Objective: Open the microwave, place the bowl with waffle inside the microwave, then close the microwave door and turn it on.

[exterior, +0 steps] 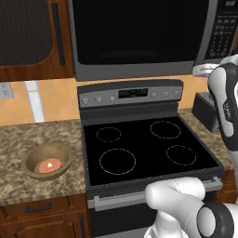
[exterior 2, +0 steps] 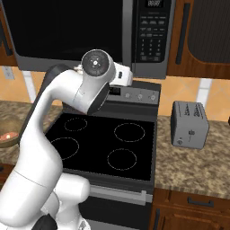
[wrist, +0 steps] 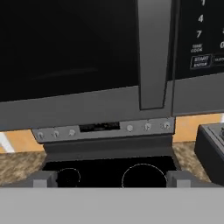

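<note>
The microwave (exterior: 139,69) hangs above the stove with its door (exterior 2: 67,31) closed. The door's long vertical handle (wrist: 153,52) runs beside the button panel (exterior 2: 152,31). My gripper (wrist: 111,179) is open with nothing between its fingertips. It hovers just in front of the lower part of the microwave, close to the handle. The tan bowl (exterior: 33,171) sits on the granite counter left of the stove, far from the gripper. The reddish waffle (exterior: 49,165) lies in it. The bowl's edge (exterior 2: 6,140) also peeks out behind my arm in the right base view.
A black stove top (exterior: 144,148) with a knob panel (wrist: 100,129) lies directly below the microwave. A grey toaster (exterior 2: 190,125) stands on the counter to the right. Brown wall cabinets (exterior: 28,37) flank the microwave.
</note>
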Robot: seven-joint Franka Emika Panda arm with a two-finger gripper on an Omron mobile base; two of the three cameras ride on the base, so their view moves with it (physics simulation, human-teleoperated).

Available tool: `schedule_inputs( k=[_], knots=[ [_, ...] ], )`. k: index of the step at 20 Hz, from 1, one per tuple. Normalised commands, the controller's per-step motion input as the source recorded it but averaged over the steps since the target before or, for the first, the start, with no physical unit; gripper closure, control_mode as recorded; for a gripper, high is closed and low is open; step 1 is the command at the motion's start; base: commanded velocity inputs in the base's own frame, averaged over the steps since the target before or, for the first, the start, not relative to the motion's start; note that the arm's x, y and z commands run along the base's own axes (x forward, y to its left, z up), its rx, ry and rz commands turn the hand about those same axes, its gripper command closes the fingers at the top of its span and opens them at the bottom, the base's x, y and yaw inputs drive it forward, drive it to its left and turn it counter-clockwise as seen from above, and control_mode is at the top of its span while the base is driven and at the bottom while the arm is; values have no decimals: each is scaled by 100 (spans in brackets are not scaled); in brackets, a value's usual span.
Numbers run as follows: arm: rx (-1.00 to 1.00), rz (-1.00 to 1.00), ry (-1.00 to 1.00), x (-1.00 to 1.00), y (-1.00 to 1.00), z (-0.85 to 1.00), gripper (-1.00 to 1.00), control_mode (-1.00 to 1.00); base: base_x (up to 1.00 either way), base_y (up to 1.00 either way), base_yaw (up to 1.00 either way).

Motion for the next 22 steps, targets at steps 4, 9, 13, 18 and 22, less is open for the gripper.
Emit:
schedule_inputs(
  k=[4,9,13,18,22],
  knots=[
    [1,0,-20,0,-12,41,-100,-100,0,0,0],
    [0,0,-20,20,-1,40,-100,-100,0,0,0],
    [0,0,0,39,-5,34,-100,-100,0,0,0],
    [0,0,2,41,-17,22,-100,-100,0,0,0],
    [0,0,4,42,-15,11,-100,-100,0,0,0]
  ],
)
